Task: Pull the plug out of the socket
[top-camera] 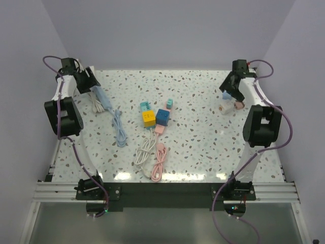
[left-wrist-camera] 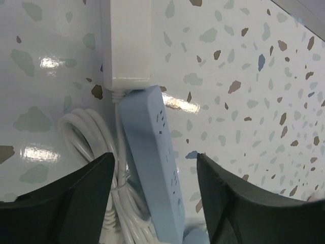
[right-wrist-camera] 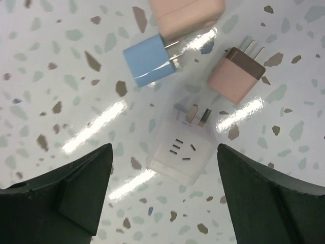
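A yellow cube socket (top-camera: 148,119) and a blue cube socket (top-camera: 163,116) sit mid-table. A teal power strip sits under the yellow cube and a teal plug (top-camera: 169,103) against the blue one. A pink power strip's end shows at the blue cube's near side. My left gripper (top-camera: 86,84) is open at the far left, its jaws (left-wrist-camera: 155,158) either side of a light blue power strip (left-wrist-camera: 157,152). My right gripper (top-camera: 231,90) is open at the far right, hovering (right-wrist-camera: 163,148) over a white adapter cube (right-wrist-camera: 180,150).
A white power strip (left-wrist-camera: 127,43) and a coiled white cable (left-wrist-camera: 86,137) lie beside the blue strip. A blue charger (right-wrist-camera: 150,60) and a pink plug (right-wrist-camera: 236,74) lie by the white adapter. White cable (top-camera: 144,151) and pink cable (top-camera: 158,162) trail toward the near edge.
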Robot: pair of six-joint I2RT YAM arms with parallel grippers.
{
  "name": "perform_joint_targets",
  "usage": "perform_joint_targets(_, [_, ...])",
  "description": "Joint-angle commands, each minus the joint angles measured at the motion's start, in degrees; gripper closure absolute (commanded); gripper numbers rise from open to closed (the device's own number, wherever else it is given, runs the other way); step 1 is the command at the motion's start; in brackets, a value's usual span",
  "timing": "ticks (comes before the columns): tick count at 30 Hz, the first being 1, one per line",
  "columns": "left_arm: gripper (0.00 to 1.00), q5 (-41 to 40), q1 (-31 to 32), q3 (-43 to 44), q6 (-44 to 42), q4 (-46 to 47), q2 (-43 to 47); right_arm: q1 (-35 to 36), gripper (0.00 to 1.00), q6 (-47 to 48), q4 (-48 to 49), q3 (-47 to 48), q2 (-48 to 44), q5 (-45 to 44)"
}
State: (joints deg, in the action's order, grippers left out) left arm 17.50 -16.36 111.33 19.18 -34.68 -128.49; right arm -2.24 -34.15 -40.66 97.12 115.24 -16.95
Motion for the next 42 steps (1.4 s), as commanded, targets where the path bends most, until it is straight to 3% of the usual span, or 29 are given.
perform_joint_targets(1, [0.26,-2.37,-0.16,0.12,-0.55,2.34,2.19,0.48,0.13,1.28,-0.54,-0.87,-10.02,5.77])
perform_joint_targets(3, [0.11,-3.26,-0.16,-0.85,-0.11,2.33,2.54,1.09,0.12,1.72,-1.17,-2.63,-13.61,7.01])
perform_joint_targets(6, [0.0,-3.09,-0.08,-3.83,0.94,3.99,4.55,3.37,0.11,3.21,-1.17,-5.97,-17.84,10.08])
perform_joint_targets(13, [0.0,4.1,1.68,-17.0,3.14,11.38,19.55,16.81,0.11,5.68,-1.18,-7.38,-19.27,18.34])
perform_joint_targets(17, [0.0,7.02,4.93,-28.94,3.67,14.55,27.57,25.77,0.1,1.47,1.73,-7.3,-17.07,17.92])
perform_joint_targets(22, [0.0,7.65,10.2,-39.77,5.6,17.88,34.87,31.15,0.07,-1.09,1.56,-1.34,-11.19,16.26])
perform_joint_targets(31, [0.0,6.67,13.37,-52.87,7.8,20.7,39.19,37.48,0.05,-13.12,-4.33,8.94,0.24,4.84])
perform_joint_targets(42, [0.0,6.5,15.48,-55.61,5.52,20.53,33.66,42.05,0.05,-18.06,-12.32,15.11,8.5,-2.55])
